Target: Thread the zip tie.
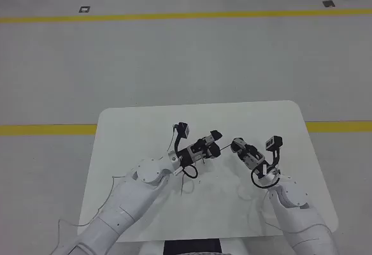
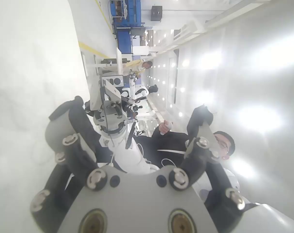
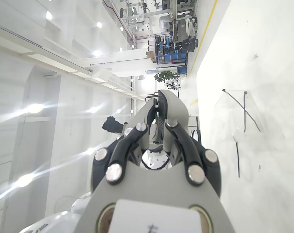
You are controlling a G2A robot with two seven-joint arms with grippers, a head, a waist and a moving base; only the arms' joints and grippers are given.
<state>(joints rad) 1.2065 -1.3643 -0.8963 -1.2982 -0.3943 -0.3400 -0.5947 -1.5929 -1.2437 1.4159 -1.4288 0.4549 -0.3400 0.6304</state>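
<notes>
Zip ties lie crossed on the bench, likely light, springy and slick; best pinched near the tail. Left end effector gapes wide, right end effector pressed shut.

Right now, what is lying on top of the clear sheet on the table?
Two black zip ties lie crossed on the clear sheet; a third lies on the table beside it. Nothing covers them from the right wrist view.

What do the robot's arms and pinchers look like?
The left arm and right arm are smooth white shells. The left gripper and right gripper have grey bodies, black finger links and round silver screws. A black cable loops by the right wrist.
</notes>
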